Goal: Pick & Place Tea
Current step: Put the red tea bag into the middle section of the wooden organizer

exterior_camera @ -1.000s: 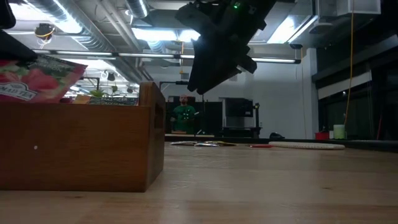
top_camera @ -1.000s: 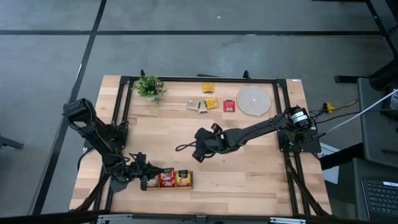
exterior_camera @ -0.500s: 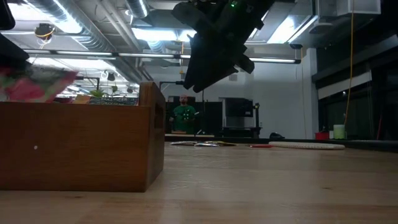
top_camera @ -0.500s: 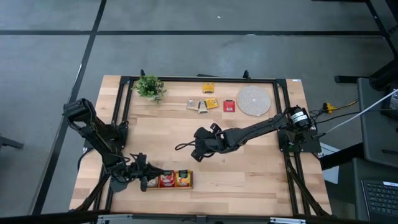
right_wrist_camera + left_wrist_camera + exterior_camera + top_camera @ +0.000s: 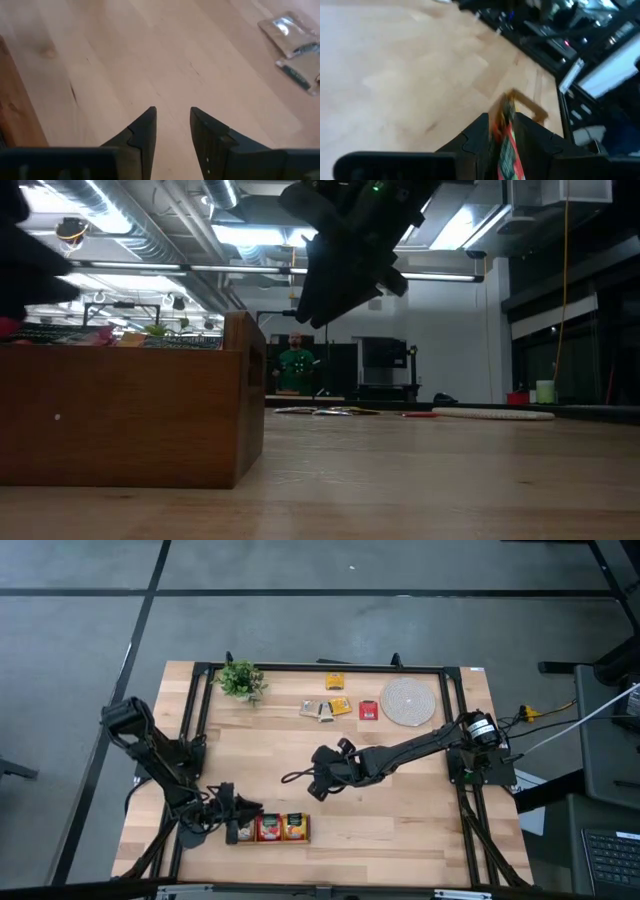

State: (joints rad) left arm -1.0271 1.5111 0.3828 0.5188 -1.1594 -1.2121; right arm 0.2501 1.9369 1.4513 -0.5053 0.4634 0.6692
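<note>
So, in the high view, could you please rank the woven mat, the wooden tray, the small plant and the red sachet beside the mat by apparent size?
1. Wooden tray, partly hidden by the left arm, so first place is unsure against the mat.
2. Woven mat.
3. Small plant.
4. Red sachet.

Robotics lab or workshop, not a home. Wooden table (image 5: 400, 810) sits in a black metal frame (image 5: 320, 668) on a grey concrete floor (image 5: 80, 630) marked with dark lines. Low view shows exposed ceiling ducts (image 5: 150, 220), strip lights (image 5: 250, 235), dark equipment racks (image 5: 385, 370), and a person (image 5: 293, 360) standing in back. Cables (image 5: 560, 720) and a keyboard (image 5: 610, 855) beside the table.
</note>
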